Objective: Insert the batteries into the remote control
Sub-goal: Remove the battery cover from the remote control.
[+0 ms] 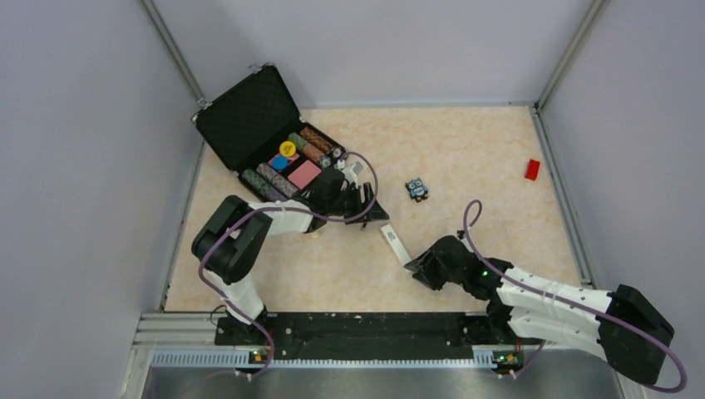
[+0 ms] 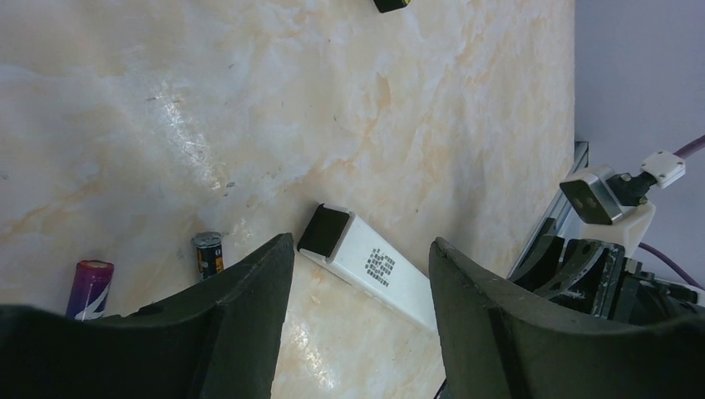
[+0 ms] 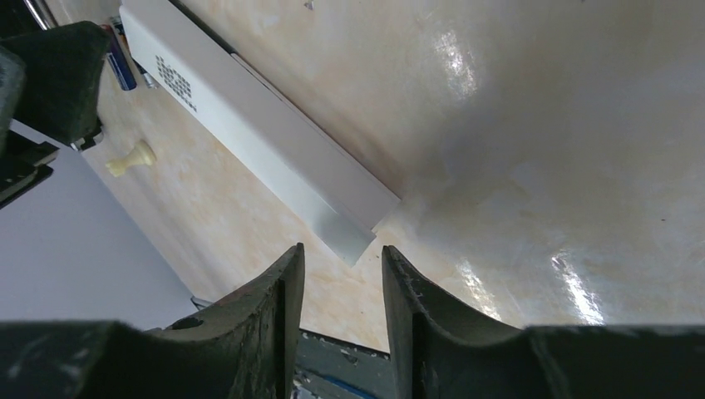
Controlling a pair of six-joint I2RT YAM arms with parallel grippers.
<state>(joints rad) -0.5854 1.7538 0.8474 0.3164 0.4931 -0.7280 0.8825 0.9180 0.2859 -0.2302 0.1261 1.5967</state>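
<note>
At the far left of the surface (image 1: pixel 465 150) an open black case (image 1: pixel 249 116) holds rows of what look like poker chips, a pink deck and a yellow and a blue disc; nothing of the task is in it. Just right of the case hangs the left tool (image 2: pixel 359 249), its jaws spread wide and empty. In its wrist view a purple battery (image 2: pixel 90 288) and a darker battery (image 2: pixel 208 252) sit on the surface off its left finger (image 2: pixel 249 316), near each other but apart, and neither touches the remote control (image 1: pixel 395 245). The remote control lies flat, its long axis running from upper left to lower right. Its dark end points at the left tool and its plain white end at the right tool (image 3: pixel 341 258). The right tool's jaws stand only narrowly apart, with the white end right at their tips and not visibly clamped. By my reading the left arm is plainly the nearer to both batteries and the right arm is placed to steady the remote control by its near end. Whether the battery compartment is open cannot be told. A white chess pawn (image 3: pixel 133 156) lies beside the remote control. Further right are a small blue-and-black gadget (image 1: pixel 417 189) and, well apart, a red block (image 1: pixel 532 169).
</note>
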